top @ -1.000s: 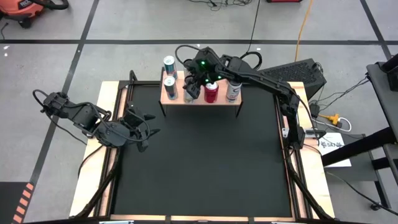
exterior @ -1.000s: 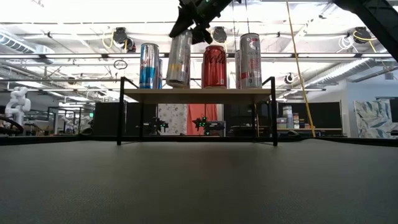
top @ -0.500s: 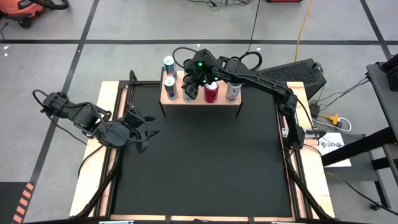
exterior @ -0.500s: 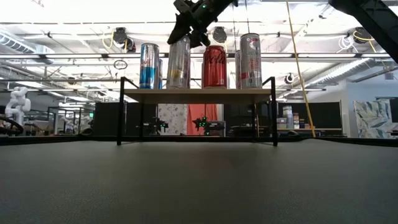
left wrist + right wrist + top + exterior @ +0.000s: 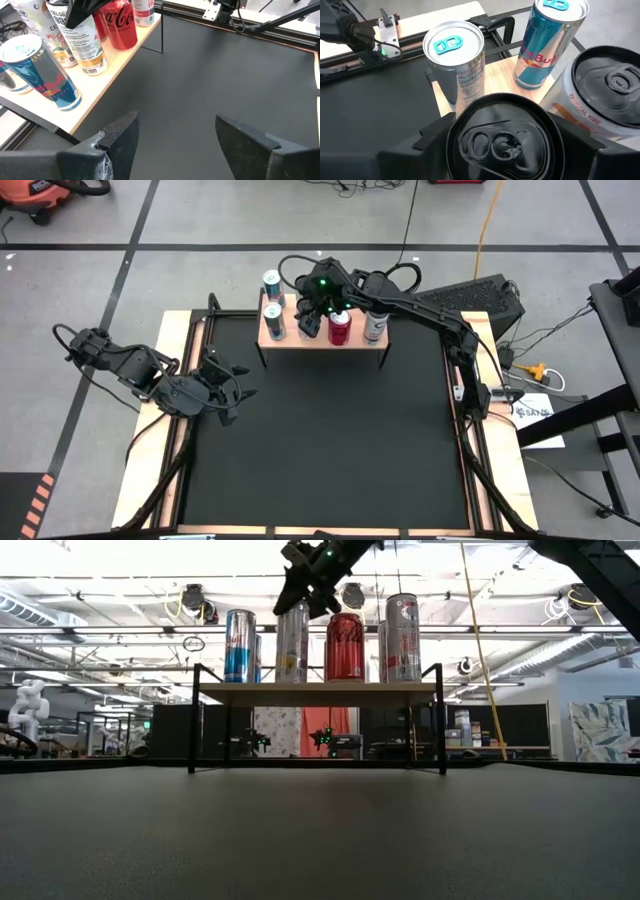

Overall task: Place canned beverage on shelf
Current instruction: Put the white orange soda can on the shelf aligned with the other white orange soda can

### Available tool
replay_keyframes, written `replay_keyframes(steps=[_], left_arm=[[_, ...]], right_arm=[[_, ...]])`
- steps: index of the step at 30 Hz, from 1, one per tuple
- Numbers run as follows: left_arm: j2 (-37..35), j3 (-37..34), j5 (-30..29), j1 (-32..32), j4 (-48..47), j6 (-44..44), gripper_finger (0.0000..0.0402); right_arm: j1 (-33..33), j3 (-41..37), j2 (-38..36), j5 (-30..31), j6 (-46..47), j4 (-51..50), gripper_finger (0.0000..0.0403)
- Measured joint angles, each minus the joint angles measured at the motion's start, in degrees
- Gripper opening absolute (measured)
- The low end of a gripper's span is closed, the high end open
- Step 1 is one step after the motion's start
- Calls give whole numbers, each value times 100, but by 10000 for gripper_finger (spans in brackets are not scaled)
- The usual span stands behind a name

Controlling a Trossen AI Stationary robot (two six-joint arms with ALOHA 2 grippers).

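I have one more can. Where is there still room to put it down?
The shelf is crowded: blue cans at one end, the right claw on a silver can, then a red can and a white can. The black mat between shelf and left claw is bare.

Bright overhead lighting, backlit low view, sharp

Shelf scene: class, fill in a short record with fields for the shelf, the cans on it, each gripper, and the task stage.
shelf: light-wood board on black legs, at the table's far edge
cans on shelf: blue can, silver can, red can, white can, more behind
right gripper: around the silver can's top
left gripper: open, empty, at the table's left edge
task stage: silver can upright on shelf, not released
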Motion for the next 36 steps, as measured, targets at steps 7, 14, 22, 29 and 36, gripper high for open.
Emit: replay_keyframes(steps=[7,14,22,29,36], left_arm=[[0,0,2,0,-1,2,262],[0,0,2,0,-1,0,262],[0,0,4,0,-3,2,262],[0,0,4,0,-3,0,262],[0,0,4,0,-3,0,262]], right_arm=[[7,-2,5,-165,-94,-64,283],[17,-2,7,-465,-95,-44,287],[13,-2,7,-463,-118,-31,288],[13,-2,7,-442,-289,-39,288],[11,-4,7,-428,-434,-138,288]])
